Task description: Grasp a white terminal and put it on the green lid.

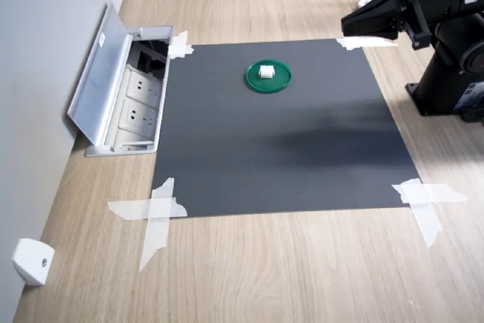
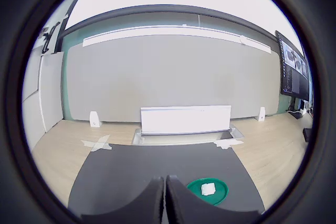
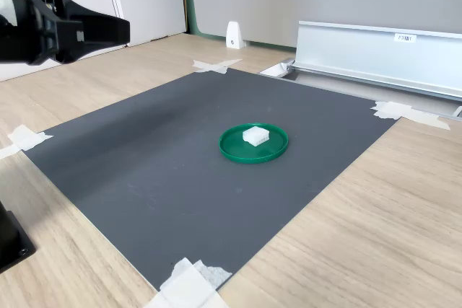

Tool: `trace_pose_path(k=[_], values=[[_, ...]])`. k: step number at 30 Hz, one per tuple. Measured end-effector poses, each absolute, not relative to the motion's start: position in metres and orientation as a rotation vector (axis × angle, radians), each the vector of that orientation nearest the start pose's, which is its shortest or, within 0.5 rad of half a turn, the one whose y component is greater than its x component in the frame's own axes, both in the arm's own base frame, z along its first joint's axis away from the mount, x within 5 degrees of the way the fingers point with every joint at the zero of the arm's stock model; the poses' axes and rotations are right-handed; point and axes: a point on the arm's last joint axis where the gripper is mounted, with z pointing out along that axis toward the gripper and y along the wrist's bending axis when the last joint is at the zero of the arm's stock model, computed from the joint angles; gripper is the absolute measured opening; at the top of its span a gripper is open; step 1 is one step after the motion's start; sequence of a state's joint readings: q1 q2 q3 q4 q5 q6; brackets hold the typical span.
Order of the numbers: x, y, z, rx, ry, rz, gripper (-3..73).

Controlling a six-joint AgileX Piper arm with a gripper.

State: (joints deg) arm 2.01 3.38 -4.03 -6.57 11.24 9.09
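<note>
One white terminal [image 1: 267, 72] sits on the green lid [image 1: 268, 78], and that's basically the whole action. It's a tiny chunky plastic block, roughly cuboid with slightly uneven edges, matte white. It looks a touch longer than it is wide, but it's too small to say for sure which way its long axis runs. It lies flat, a bit off centre on the lid, toward the far side in the first exterior view.

Lid itself is a flat round dark-green plastic disc with a raised rim, kinda glossy. It rests on a matte dark grey sheet [image 1: 280, 141] that's taped at the corners with crinkly white tape strips [image 1: 155, 213] onto a light wood-grain counter [image 1: 249, 270].

Black gripper [image 1: 346, 23] hangs up in the air near the first exterior view's top right, well apart from the lid and holding nothing. In the wrist view the jaws are pressed together, tips touching.

Over on the first exterior view's left there's an open brushed-metal socket box [image 1: 125, 104] set into the counter, lid flap tilted up.
</note>
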Motion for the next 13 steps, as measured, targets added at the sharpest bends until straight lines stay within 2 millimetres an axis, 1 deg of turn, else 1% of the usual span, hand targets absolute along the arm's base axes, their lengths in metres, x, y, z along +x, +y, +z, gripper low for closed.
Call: trace_pose_path(k=[13], values=[[0.0583, 0.0000, 0.2156, 0.032, 1.670, 0.048, -0.8]])
